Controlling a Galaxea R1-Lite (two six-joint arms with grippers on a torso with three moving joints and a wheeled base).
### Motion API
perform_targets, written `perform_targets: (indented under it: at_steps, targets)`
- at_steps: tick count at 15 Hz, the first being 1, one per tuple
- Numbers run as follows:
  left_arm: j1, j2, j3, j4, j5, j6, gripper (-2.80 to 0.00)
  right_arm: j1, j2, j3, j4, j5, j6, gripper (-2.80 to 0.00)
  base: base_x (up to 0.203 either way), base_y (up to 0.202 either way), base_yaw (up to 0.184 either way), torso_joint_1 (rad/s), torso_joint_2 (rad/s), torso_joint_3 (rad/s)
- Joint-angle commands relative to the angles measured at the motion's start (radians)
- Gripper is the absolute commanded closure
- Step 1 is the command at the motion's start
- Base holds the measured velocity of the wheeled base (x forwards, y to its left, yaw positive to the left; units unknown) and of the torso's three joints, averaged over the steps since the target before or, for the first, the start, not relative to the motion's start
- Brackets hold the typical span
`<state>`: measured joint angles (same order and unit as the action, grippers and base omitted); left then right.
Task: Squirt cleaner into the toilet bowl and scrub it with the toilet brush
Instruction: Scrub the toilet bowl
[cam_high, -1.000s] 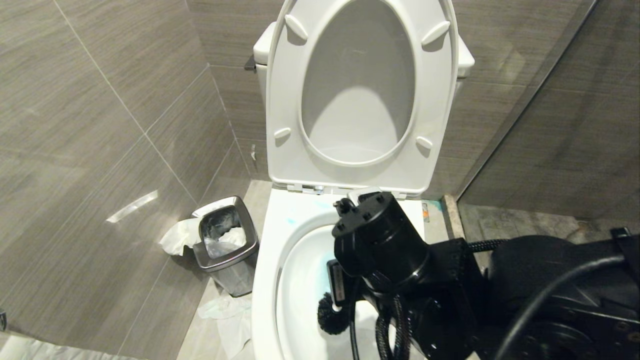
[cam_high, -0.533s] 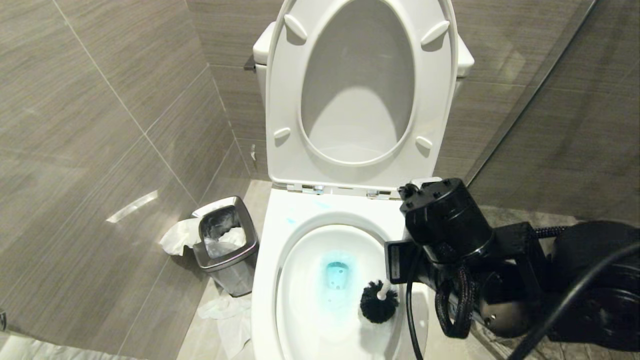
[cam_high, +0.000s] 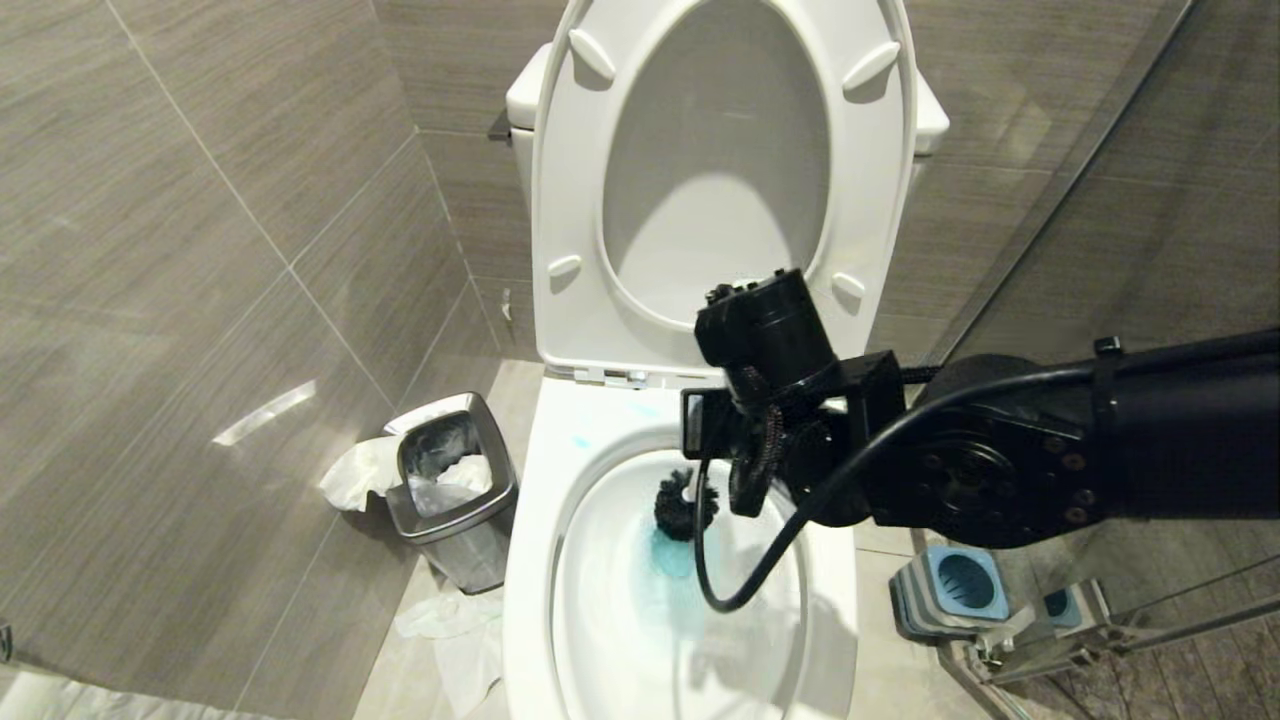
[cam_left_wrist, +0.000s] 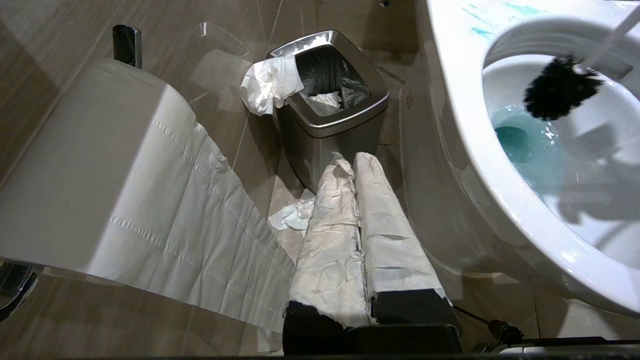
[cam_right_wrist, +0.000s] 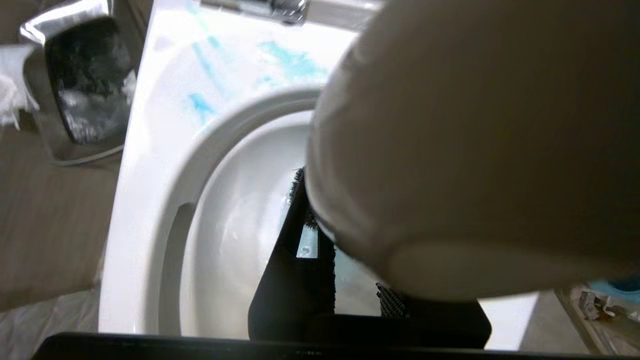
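The white toilet bowl (cam_high: 535, 560) stands with its seat and lid raised. Cleaner tints the water turquoise (cam_high: 668, 555) and lies as pale blue smears on the back rim (cam_right_wrist: 292, 62). My right gripper (cam_high: 712, 450) reaches in over the bowl from the right and is shut on the toilet brush. The brush's black bristle head (cam_high: 682, 505) sits low at the back of the basin, just above the blue water. Its rounded white handle end (cam_right_wrist: 475, 150) fills much of the right wrist view. My left gripper (cam_left_wrist: 350, 161), fingers wrapped in white, hangs shut and empty beside the bowl (cam_left_wrist: 465, 125).
A small steel bin (cam_high: 450, 490) with paper in it stands left of the toilet, and crumpled tissue (cam_high: 450, 620) lies on the floor. The square blue-grey holder (cam_high: 950, 590) sits on the floor to the right, by a glass partition. A toilet roll (cam_left_wrist: 100, 175) hangs near my left gripper.
My right arm has swept the brush from the bowl's front left, across to the right side, then to the back centre. The arm now reaches further out, uncovering the holder.
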<state>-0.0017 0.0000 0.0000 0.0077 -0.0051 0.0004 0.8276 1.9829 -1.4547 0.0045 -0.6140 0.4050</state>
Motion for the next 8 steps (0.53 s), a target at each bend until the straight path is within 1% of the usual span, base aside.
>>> perform_targets:
  at_steps: [1,3,8]
  targets:
    - [0.000,0.002,0.003,0.000,0.001,0.000,0.00,0.015,0.056,-0.027,0.002,-0.003,-0.007,0.00,0.000,0.000,0.000,0.000,0.00,0.000]
    - [0.000,0.002,0.003,0.000,0.001,0.000,0.00,0.011,0.065,-0.030,0.002,-0.003,-0.017,0.00,0.000,0.000,0.000,0.000,0.00,0.000]
    - [0.000,0.002,0.003,0.000,0.000,0.000,0.00,-0.007,0.175,-0.061,-0.007,-0.005,-0.007,0.00,0.000,0.000,0.000,0.000,0.00,0.000]
